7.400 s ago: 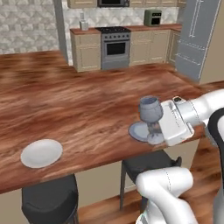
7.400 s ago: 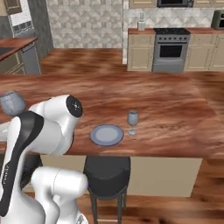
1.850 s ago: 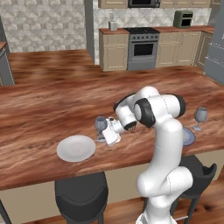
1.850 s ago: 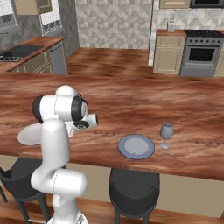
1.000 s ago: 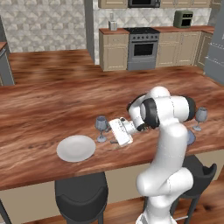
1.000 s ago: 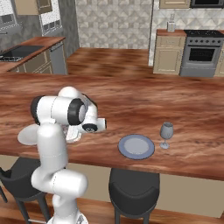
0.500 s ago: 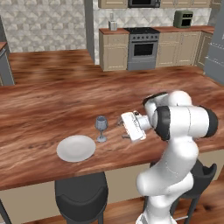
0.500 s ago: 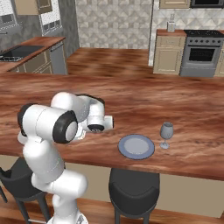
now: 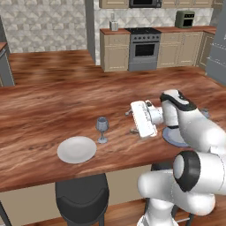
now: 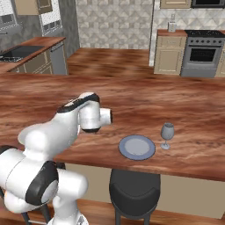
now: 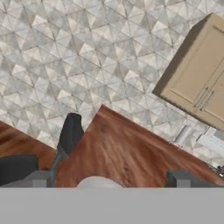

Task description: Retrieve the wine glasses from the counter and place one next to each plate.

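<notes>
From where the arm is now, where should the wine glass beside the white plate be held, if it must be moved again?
The wine glass stands upright just right of the white plate. Probably best to take the rounded bowl from the side, coming from the open claw side, away from the plate; the stem is thin.

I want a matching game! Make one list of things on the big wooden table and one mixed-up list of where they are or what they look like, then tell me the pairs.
Things:
1. white plate
2. greyish-blue plate
3. wine glass by the white plate
4. claw

Clues:
A. open, holding nothing
B. lies above the stool in the right base view
C. stands upright, just right of a plate in the left base view
D. farthest left on the island top in the left base view

Pairs: 1-D, 2-B, 3-C, 4-A
</notes>
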Motion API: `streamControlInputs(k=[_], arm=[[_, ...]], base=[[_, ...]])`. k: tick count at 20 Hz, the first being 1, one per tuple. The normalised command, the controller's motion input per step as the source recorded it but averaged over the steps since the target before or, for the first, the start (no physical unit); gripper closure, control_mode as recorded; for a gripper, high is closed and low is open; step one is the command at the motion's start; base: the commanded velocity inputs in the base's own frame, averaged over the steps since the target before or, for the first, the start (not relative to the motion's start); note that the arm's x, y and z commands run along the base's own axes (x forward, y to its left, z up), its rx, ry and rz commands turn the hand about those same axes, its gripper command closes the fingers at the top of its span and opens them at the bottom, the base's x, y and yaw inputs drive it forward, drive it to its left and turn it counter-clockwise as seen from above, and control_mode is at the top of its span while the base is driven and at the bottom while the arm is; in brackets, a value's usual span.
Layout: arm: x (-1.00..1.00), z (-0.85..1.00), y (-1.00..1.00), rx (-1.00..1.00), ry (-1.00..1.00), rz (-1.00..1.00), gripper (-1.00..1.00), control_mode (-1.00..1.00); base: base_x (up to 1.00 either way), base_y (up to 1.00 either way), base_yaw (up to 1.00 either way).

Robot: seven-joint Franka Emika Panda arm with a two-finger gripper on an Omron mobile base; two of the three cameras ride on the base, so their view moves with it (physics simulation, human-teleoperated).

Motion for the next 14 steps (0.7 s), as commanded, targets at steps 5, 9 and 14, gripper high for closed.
streamControlInputs(k=[5,9,14], arm=[[-0.83,1.0,-0.09,0.0,-0.18,-0.05,-1.0,-1.0],[-0.98,1.0,-0.17,0.0,-0.18,-0.06,-1.0,-1.0],[-1.0,1.0,-0.18,0.01,-0.18,-0.08,-1.0,-1.0]], base=[[0.0,0.0,0.0],[0.0,0.0,0.0],[0.0,0.0,0.0]])
